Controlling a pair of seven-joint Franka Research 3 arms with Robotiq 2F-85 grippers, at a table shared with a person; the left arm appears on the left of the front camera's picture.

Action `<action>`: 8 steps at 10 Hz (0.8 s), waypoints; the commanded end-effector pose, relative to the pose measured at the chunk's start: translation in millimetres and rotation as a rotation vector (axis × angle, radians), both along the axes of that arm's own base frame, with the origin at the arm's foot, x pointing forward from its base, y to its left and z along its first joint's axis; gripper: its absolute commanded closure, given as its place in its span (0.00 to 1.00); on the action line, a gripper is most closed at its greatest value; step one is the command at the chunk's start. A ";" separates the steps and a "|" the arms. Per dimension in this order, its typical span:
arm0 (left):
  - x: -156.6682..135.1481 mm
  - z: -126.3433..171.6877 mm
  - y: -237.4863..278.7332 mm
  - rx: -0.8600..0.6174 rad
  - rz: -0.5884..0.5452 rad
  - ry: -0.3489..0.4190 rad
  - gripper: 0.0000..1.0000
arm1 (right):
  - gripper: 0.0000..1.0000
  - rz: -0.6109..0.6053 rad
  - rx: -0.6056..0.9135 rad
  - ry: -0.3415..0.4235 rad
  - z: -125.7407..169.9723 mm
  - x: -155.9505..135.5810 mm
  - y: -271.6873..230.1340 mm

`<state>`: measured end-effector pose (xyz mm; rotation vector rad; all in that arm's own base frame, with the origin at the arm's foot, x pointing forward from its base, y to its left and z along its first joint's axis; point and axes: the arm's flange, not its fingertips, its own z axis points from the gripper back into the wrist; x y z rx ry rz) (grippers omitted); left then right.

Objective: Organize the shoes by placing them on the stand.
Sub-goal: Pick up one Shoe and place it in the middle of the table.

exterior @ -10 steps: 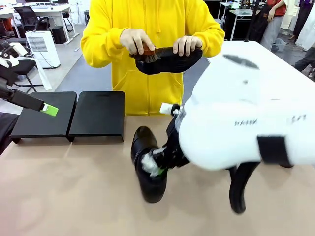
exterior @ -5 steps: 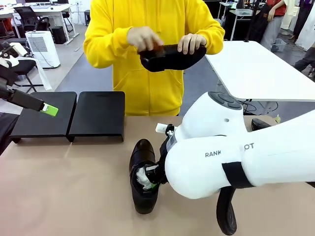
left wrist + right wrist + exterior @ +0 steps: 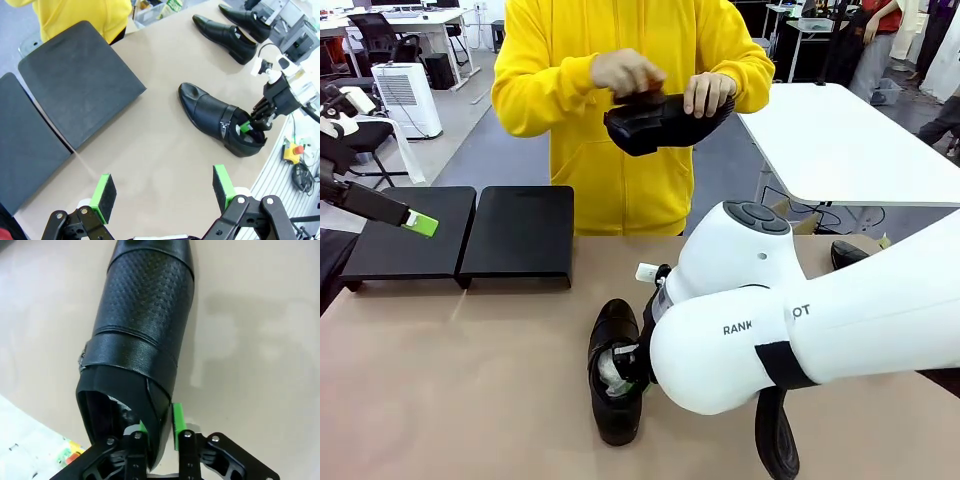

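A black shoe lies on the tan table, toe toward the person, white paper in its opening. My right gripper sits at its heel end. In the right wrist view the green pads stand on either side of the side wall of the shoe, pressed against it. In the left wrist view the same shoe and right gripper show at mid right. My left gripper hangs open over the stand, two black platforms at the back left. The person holds another shoe at chest height.
Two more black shoes lie at the table's far side beyond the held one, and one shoe tip shows behind my right arm. The person's hand rubs the raised shoe. A white table stands behind on the right.
My right arm has drawn back and down, bringing the shoe nearer the front edge and flat on the table. The person's hand has moved along the raised shoe. The left arm is still.
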<state>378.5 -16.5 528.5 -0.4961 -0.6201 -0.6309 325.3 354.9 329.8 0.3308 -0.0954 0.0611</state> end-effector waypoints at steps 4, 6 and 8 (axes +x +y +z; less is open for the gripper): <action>1.0 -0.9 0.7 -0.013 -0.019 -0.012 0.00 | 0.00 -0.035 0.040 -0.044 27.9 -4.2 -5.7; 1.0 -0.9 0.7 -0.013 -0.019 -0.012 0.00 | 0.00 -0.018 0.029 -0.014 28.0 -3.8 -8.3; 1.0 -0.9 0.7 -0.013 -0.019 -0.012 0.00 | 0.00 -0.014 0.031 -0.038 29.4 -1.0 -0.6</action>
